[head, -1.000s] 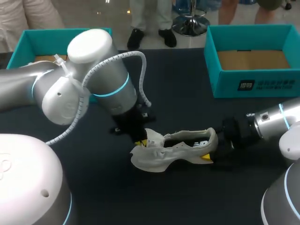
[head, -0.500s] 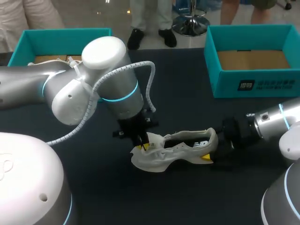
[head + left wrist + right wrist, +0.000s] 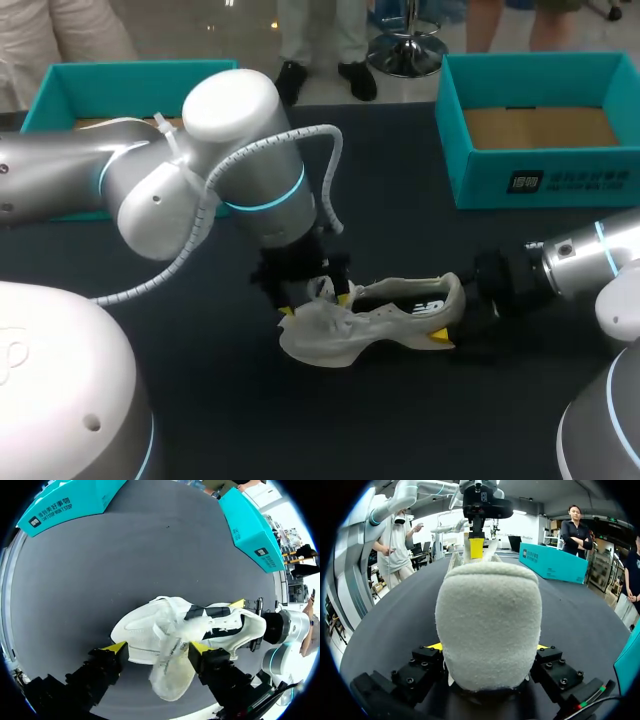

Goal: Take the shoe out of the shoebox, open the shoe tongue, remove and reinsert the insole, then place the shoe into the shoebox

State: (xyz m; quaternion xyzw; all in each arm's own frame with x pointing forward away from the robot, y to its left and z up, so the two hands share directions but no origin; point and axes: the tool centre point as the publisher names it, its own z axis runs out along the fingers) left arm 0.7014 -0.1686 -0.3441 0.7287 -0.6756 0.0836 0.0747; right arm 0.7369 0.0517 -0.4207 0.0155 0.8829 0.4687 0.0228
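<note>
A white shoe (image 3: 372,322) lies on the dark table, toe toward my left arm, its dark inside (image 3: 410,300) showing. My left gripper (image 3: 315,304) hangs open over the toe end. In the left wrist view, my left gripper (image 3: 157,647) straddles the front of the shoe (image 3: 150,630), with the loose tongue (image 3: 172,672) lying between the spread fingers. My right gripper (image 3: 458,312) is at the heel. In the right wrist view the fuzzy heel (image 3: 487,630) fills the gap of my right gripper (image 3: 487,646), and both fingers press on its sides.
An open teal shoebox (image 3: 540,180) stands at the back right with its brown floor bare. A second teal box (image 3: 130,75) stands at the back left, partly behind my left arm. Both boxes (image 3: 65,505) (image 3: 250,525) lie beyond the shoe in the left wrist view.
My left gripper has opened and let go of the shoe's tongue. The left arm has shifted slightly to the right over the shoe. My right arm and the shoe's heel have kept still.
</note>
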